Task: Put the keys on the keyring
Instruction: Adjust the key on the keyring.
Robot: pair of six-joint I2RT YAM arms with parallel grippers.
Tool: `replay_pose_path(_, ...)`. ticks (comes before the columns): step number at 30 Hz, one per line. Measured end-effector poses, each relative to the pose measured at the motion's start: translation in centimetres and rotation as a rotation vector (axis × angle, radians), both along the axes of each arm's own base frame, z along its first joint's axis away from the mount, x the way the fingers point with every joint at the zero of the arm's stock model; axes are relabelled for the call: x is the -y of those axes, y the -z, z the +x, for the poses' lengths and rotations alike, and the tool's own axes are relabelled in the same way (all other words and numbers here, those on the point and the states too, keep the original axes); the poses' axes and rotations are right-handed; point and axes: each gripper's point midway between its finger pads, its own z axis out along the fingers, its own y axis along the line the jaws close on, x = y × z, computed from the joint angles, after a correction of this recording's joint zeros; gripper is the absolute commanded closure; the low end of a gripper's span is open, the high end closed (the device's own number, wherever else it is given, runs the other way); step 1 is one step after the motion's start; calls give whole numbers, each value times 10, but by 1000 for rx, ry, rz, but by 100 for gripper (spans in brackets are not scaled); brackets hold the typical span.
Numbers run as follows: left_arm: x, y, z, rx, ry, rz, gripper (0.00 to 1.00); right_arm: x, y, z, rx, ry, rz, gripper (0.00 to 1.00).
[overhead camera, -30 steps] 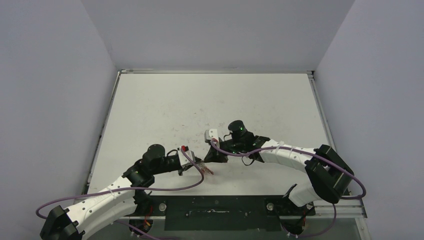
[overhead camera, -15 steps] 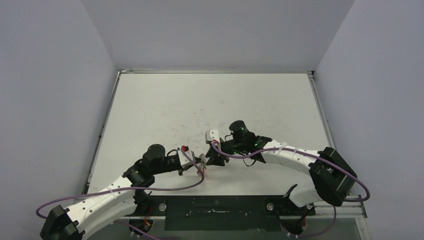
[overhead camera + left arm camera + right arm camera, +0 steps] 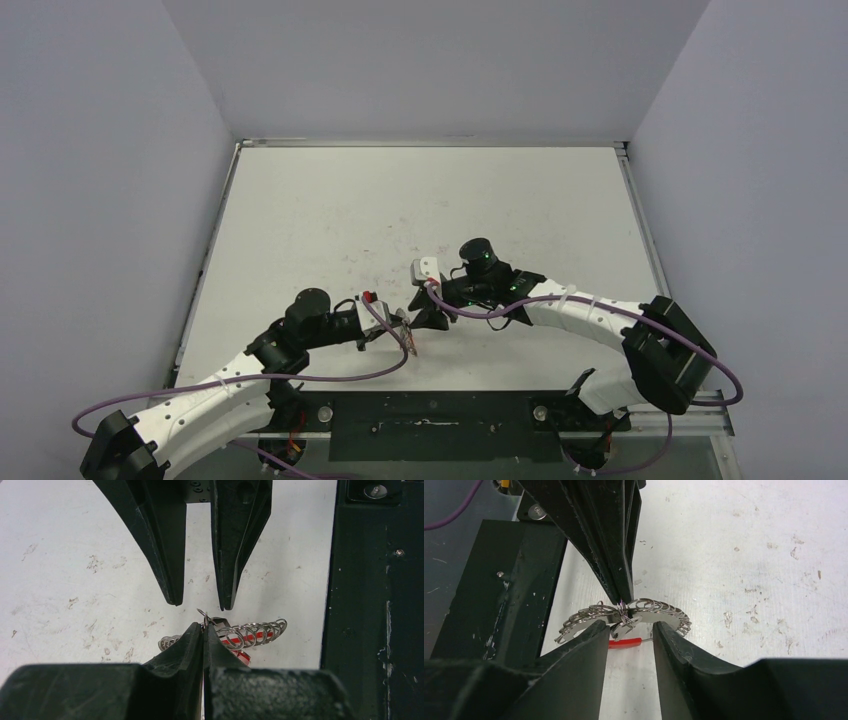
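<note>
Left fingers (image 3: 203, 632) are clamped shut on the keyring (image 3: 252, 632), its long axis running far-to-near by the table's (image 3: 75, 580) near edge. Right fingers (image 3: 661, 632) stand partly open, just short of it, holding nothing.

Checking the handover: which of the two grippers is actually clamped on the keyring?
The left gripper: its fingers are pressed together on the keyring. The right gripper differs in that its fingers stand apart, both just short of the keyring, without pinching it.

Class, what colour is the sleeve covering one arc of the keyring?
Red. The sleeve on the keyring shows best in the left wrist view.
</note>
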Motion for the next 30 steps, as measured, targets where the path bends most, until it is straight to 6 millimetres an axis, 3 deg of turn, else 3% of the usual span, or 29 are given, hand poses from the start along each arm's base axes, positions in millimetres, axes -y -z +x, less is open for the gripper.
replay_pose_path(7, 0, 0, 0, 0, 0, 0, 100, -4, -3, -4, -10, -35, 16, 80)
replay_pose_path(10, 0, 0, 0, 0, 0, 0, 100, -7, 1, -5, -18, -46, 10, 81)
replay_pose_path(14, 0, 0, 0, 0, 0, 1, 100, -8, 7, -4, -31, -53, -4, 94)
replay_pose_path(30, -1, 1, 0, -4, -2, 5, 100, -4, 12, -6, -16, -75, -31, 98)
